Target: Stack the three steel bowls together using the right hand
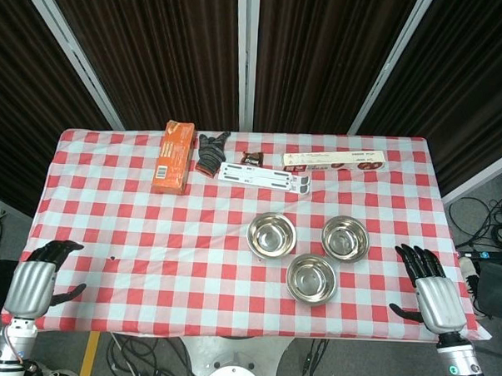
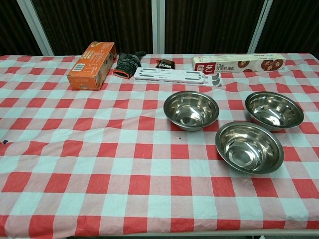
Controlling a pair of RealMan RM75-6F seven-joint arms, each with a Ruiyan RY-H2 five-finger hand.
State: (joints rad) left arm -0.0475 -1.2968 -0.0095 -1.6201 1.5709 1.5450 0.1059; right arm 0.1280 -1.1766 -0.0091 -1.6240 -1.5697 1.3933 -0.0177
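Three steel bowls stand apart on the red-checked tablecloth, all upright and empty. One bowl (image 1: 271,235) (image 2: 191,109) is nearest the table's middle, a second (image 1: 345,237) (image 2: 274,110) lies to its right, and a third (image 1: 312,278) (image 2: 248,147) sits nearer the front edge between them. My right hand (image 1: 430,289) hovers over the table's front right corner, fingers spread and holding nothing, well right of the bowls. My left hand (image 1: 37,280) hovers over the front left corner, also holding nothing. Neither hand shows in the chest view.
Along the far edge lie an orange box (image 1: 172,156) (image 2: 90,65), a dark glove (image 1: 210,151) (image 2: 127,63), a white flat rack (image 1: 264,177) (image 2: 174,76), a small dark packet (image 1: 252,159) (image 2: 165,64) and a long wrap box (image 1: 334,162) (image 2: 239,62).
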